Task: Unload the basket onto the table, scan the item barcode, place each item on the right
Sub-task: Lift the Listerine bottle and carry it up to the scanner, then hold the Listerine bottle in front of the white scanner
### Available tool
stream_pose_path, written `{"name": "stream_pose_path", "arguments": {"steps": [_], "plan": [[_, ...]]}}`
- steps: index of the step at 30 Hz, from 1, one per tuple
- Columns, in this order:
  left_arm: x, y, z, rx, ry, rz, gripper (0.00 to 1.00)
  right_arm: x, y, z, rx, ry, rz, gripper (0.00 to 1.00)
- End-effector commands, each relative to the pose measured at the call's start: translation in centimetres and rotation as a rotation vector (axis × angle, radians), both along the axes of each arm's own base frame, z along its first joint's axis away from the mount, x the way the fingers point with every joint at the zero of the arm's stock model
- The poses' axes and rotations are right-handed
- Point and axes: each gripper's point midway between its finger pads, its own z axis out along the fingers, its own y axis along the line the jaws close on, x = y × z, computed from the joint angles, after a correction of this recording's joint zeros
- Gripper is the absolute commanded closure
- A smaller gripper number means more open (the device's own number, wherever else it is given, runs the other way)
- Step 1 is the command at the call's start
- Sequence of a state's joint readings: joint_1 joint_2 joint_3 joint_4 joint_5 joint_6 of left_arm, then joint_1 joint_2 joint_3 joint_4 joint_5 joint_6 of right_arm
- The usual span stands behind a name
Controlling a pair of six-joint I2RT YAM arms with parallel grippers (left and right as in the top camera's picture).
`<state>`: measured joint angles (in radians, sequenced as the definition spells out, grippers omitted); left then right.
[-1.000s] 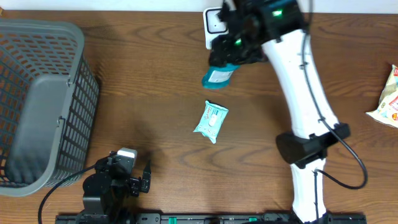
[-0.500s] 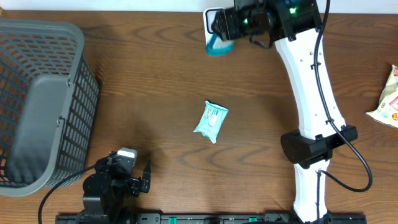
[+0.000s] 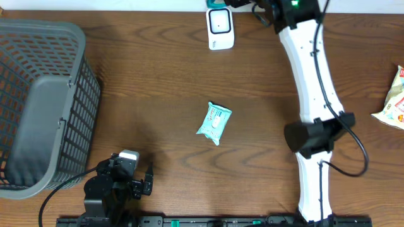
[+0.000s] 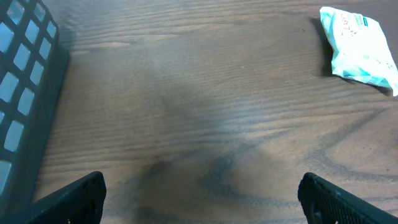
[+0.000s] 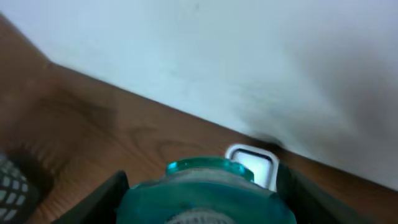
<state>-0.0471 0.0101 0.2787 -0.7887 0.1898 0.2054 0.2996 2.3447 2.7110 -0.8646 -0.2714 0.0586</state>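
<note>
Right pincer (image 5: pixel 202 196) gripped a round teal plastic bottle (image 5: pixel 205 180) between its two dark fingers (image 5: pixel 102 205), the jaws partly closed on the bottle's sides. In the wrist view the white rectangular barcode scanner (image 5: pixel 254 162) peeked out just behind the bottle's top edge, at the foot of a pale wall. From overhead only the white right arm (image 3: pixel 309 82) showed clearly. The pincer had passed to the far side of the scanner (image 3: pixel 220 28), at the picture's top edge, and a bit of the bottle could be seen there. A second before, pincer and bottle had hung over the scanner's near edge, hiding part of it. Half a second before, they had sat right over it. Now the scanner's whole face lay uncovered.

Left pincer (image 4: pixel 200 186) stood wide with nothing between its jaws, low over the brown wooden table (image 4: pixel 186 93). It was well apart from the scanner, on its near-left side, where it had been a second before. A pale teal crinkled wipes pouch (image 3: pixel 214 123) lay flat on the table between the scanner and the left pincer, unmoved. A grey plastic mesh basket (image 3: pixel 38 101) sat far to the scanner's left and a cream snack bag (image 3: pixel 392 98) far to its right, both as before.
</note>
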Motion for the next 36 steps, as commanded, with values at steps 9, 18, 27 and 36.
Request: {"name": "stream_pose_path", "arguments": {"steps": [9,18,27,36], "plan": [[0.0,-0.3,0.2,-0.014,-0.006,-0.008,0.01,2.6,-0.3,-4.9,0.464,-0.117,0.697,0.77],[0.0,-0.3,0.2,-0.014,-0.006,-0.008,0.01,3.7,-3.0,-11.1,0.537,-0.104,0.792,0.76],[0.0,-0.3,0.2,-0.014,-0.006,-0.008,0.01,2.3,0.8,-11.6,0.428,-0.295,0.916,0.78],[0.0,-0.3,0.2,-0.014,-0.006,-0.008,0.01,4.7,0.6,-13.0,0.361,-0.404,0.807,0.82]]}}
